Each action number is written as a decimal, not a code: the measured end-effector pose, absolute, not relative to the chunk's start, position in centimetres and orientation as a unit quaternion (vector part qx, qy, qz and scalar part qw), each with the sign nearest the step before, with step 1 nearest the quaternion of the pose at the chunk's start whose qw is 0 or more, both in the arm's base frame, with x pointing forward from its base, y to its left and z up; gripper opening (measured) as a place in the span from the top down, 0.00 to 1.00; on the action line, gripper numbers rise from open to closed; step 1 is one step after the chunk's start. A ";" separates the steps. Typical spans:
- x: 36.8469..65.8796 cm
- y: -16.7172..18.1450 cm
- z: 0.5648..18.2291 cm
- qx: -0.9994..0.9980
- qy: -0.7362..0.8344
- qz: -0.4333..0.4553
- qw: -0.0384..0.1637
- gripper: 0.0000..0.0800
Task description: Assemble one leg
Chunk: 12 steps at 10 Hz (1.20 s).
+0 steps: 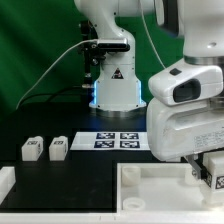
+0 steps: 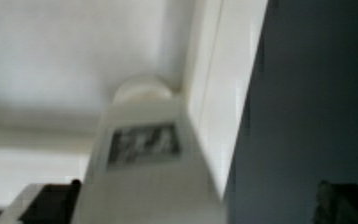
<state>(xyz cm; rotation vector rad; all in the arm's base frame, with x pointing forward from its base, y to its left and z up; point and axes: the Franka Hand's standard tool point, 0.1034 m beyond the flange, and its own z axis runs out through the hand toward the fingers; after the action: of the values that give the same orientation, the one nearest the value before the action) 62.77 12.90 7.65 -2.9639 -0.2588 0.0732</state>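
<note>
My gripper [image 1: 203, 172] hangs low over the right end of the large white panel [image 1: 150, 185]. One leg [image 1: 213, 172], a small white post with a square tag, stands between its fingers. In the wrist view this leg [image 2: 149, 150] runs away from the camera to a rounded end, over the white panel [image 2: 69, 90] near its edge. The leg lies close to one dark finger [image 2: 43, 203]. The other finger [image 2: 350, 203] stands well apart from it, with dark table showing in the gap. The gripper [image 2: 194, 208] is open. Two more legs [image 1: 33, 148] [image 1: 58, 148] sit at the exterior view's left.
The marker board [image 1: 118, 140] lies on the black table in front of the robot base [image 1: 115, 95]. A white block [image 1: 5, 182] shows at the exterior view's left edge. A green backdrop and cables fill the back.
</note>
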 end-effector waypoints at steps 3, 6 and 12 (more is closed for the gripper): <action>63.0 12.5 7.1 -0.992 -0.094 0.002 0.081 0.30; 63.1 11.9 7.0 -0.993 -0.092 0.001 0.077 0.62; 63.2 11.7 6.8 -0.990 0.115 -0.032 0.080 0.63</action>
<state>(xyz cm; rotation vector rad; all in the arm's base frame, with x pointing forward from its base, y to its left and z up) 63.18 11.67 6.82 -2.9596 0.3449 -0.0960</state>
